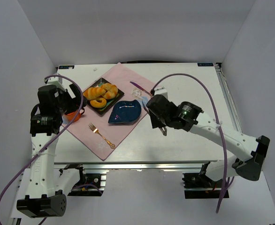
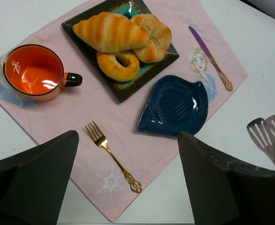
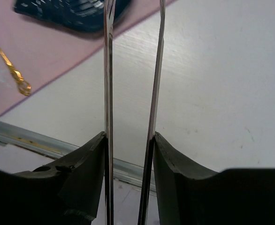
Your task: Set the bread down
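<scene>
The bread, a ridged golden croissant (image 2: 110, 32), lies on a black square plate (image 2: 123, 91) with a ring-shaped bread (image 2: 119, 65) and a twisted bun (image 2: 152, 35); it also shows in the top view (image 1: 94, 92). My left gripper (image 2: 128, 136) is open and empty, high above the pink mat (image 2: 142, 145), left of the plate in the top view (image 1: 74, 96). My right gripper (image 3: 128, 138) is shut on metal tongs (image 3: 108, 70), whose two arms stand apart over bare table right of the mat (image 1: 164, 132). The tong tips show in the left wrist view (image 2: 269, 136).
An empty blue leaf-shaped dish (image 2: 175, 105) lies on the mat next to the plate. An orange cup (image 2: 32, 72), a gold fork (image 2: 111, 157) and a purple knife (image 2: 210, 58) also lie on the mat. The table's front edge (image 3: 29, 140) is well away from the right gripper.
</scene>
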